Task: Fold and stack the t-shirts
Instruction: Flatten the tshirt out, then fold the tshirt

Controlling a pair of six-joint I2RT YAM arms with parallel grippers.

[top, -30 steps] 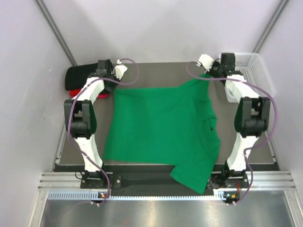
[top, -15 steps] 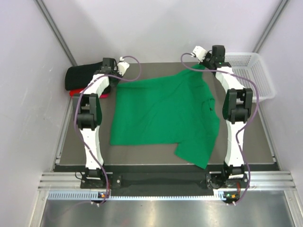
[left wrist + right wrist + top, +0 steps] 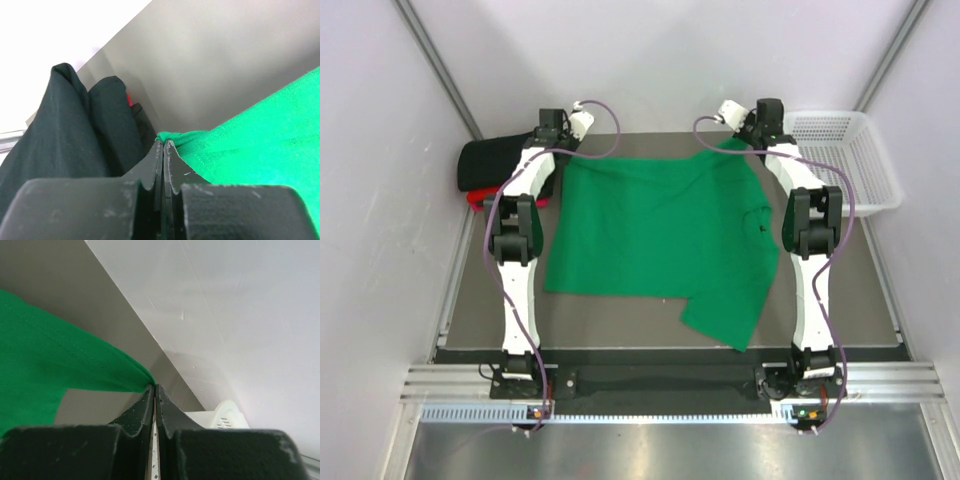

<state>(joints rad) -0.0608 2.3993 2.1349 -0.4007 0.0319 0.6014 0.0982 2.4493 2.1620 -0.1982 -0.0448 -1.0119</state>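
The bright green t-shirt [image 3: 655, 230] lies spread on the table, stretched toward the far edge between both arms. My left gripper [image 3: 563, 152] is shut on its far left corner; in the left wrist view [image 3: 164, 142] green cloth [image 3: 260, 135] runs out from the closed jaws. My right gripper [image 3: 745, 143] is shut on the far right corner, seen pinched in the right wrist view [image 3: 154, 386] with the cloth [image 3: 45, 350] to its left. The black t-shirt [image 3: 490, 160] lies bunched at the far left, with the red t-shirt [image 3: 478, 198] peeking out beneath it.
A white mesh basket [image 3: 845, 160] stands at the far right, close to my right arm; its rim shows in the right wrist view [image 3: 220, 417]. White walls close in at the back and both sides. The black t-shirt [image 3: 65, 130] lies right beside my left gripper.
Both grippers have moved toward the far edge, pulling the green t-shirt with them. The shirt's near edge has slid up the table away from the front edge.
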